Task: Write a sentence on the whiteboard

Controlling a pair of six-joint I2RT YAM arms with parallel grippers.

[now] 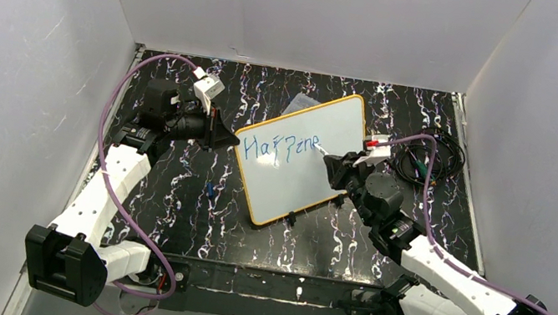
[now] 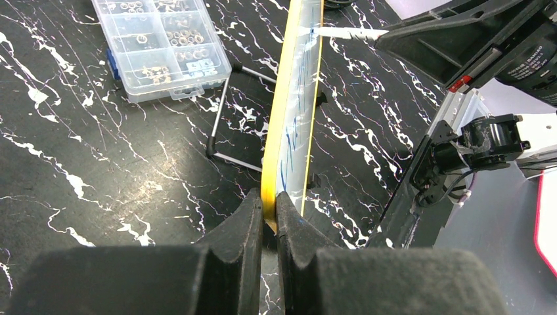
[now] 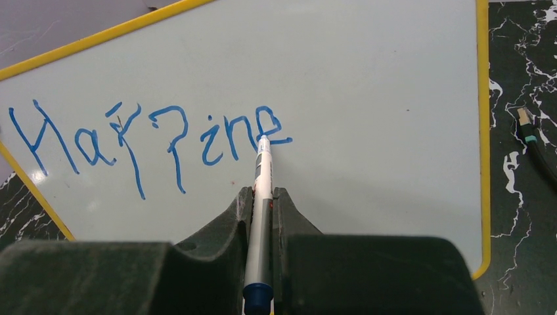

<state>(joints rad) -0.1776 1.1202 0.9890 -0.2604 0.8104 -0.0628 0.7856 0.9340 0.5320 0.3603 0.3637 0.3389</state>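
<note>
Blue lettering, the sentence (image 3: 174,147), read "Happine" so far, one line on the upper left of the whiteboard (image 3: 368,79). The board stood tilted mid-worktop (image 2: 98,164) on its wire stand (image 2: 223,108), between the two arms.

Left claw (image 2: 268,200) clenched on the board's yellow frame edge. Right claw (image 3: 263,193) clenched on the marker (image 3: 264,164), with the tip touching the board at the tail of the "e".

Risks as I read them:
- The board was held at one edge only. Too much pen pressure on the far side could pivot it or fold it back on the stand, leaving skewed strokes.
- The marker sat between the flat pads well back from its tip, so side load could twist or slide it in the grip. The p's already looked rough.
- The line was past halfway across, so large letters could reach the right frame before the word was finished.

Containers: one clear plastic compartment box (image 2: 157,46) lay flat on the worktop behind the board, apart from it. The lid looked closed. Several compartments held small metal rings or nuts, too small to tell which.
</note>
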